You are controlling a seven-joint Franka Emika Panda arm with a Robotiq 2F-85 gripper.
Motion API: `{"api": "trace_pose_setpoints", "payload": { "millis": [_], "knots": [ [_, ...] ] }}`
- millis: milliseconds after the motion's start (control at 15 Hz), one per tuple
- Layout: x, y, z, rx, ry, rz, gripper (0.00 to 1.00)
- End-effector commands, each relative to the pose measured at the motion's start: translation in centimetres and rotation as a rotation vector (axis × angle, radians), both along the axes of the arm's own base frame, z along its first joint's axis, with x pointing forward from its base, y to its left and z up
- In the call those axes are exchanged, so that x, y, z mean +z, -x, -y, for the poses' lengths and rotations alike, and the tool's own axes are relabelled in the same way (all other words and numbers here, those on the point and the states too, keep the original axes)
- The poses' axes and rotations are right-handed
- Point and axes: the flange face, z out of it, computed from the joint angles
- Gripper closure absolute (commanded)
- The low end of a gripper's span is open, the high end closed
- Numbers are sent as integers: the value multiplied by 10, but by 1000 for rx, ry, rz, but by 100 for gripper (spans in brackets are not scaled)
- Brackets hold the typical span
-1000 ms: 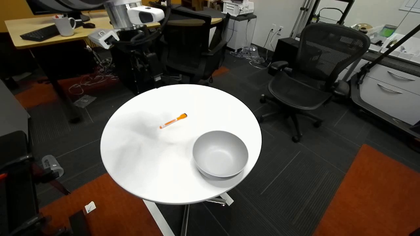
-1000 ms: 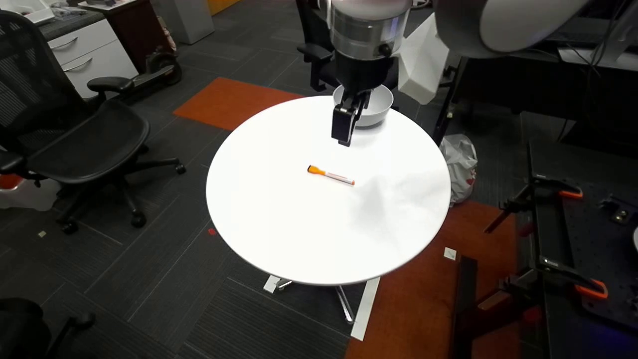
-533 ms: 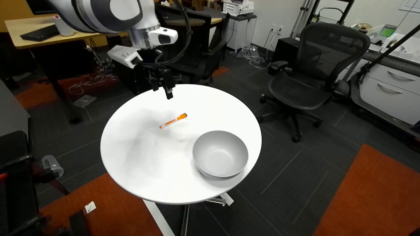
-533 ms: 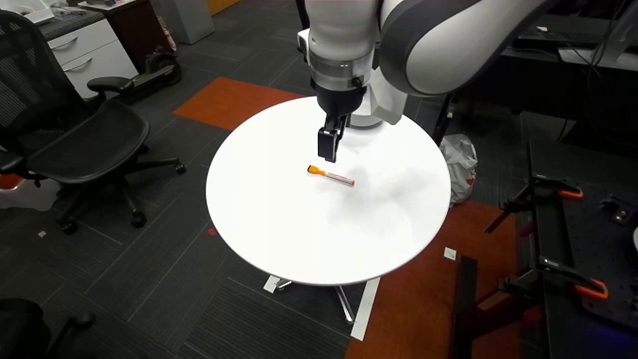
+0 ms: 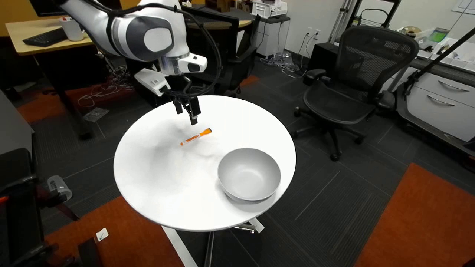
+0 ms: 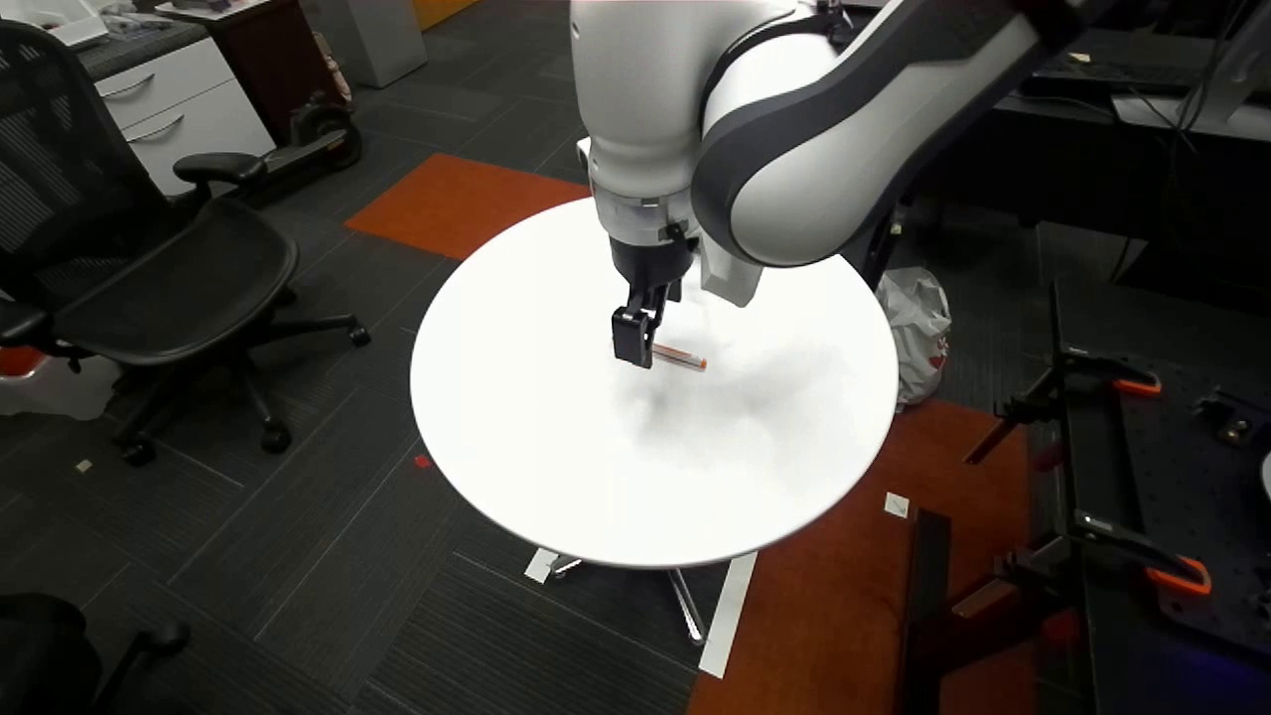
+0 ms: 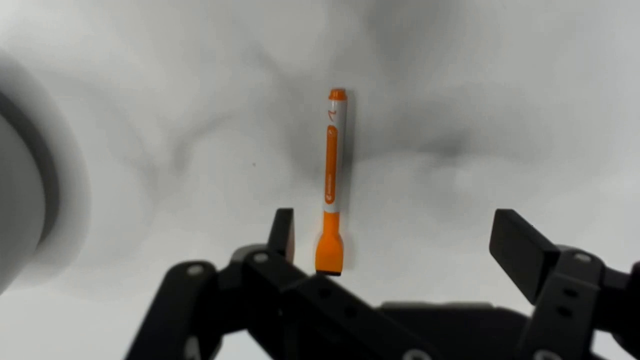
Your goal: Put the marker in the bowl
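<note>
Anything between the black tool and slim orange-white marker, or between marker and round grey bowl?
Nothing visible: the tool hangs open near the marker, and only round white tabletop shows between marker and bowl.

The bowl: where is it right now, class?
In an exterior view, the bowl stands on the round table near its lower right edge, below and right of the marker.

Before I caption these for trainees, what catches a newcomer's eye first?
Probably the slim orange-and-white marker lying on the round white tabletop. Next, the round grey bowl near the tabletop's edge. A black two-fingered gripper hangs open above, near the marker.
</note>
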Motion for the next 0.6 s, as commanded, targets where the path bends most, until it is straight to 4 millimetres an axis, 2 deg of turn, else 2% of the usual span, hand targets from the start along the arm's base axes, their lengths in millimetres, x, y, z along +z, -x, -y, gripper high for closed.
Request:
{"api": "trace_pose_setpoints", "payload": {
  "millis": [0,333,533],
  "knots": [
    [-11,-14,14,-24,-23,13,0],
    [-10,-24,42,-68,-37,21,0],
    [-16,-28,47,-69,-50,12,0]
  ]
}}
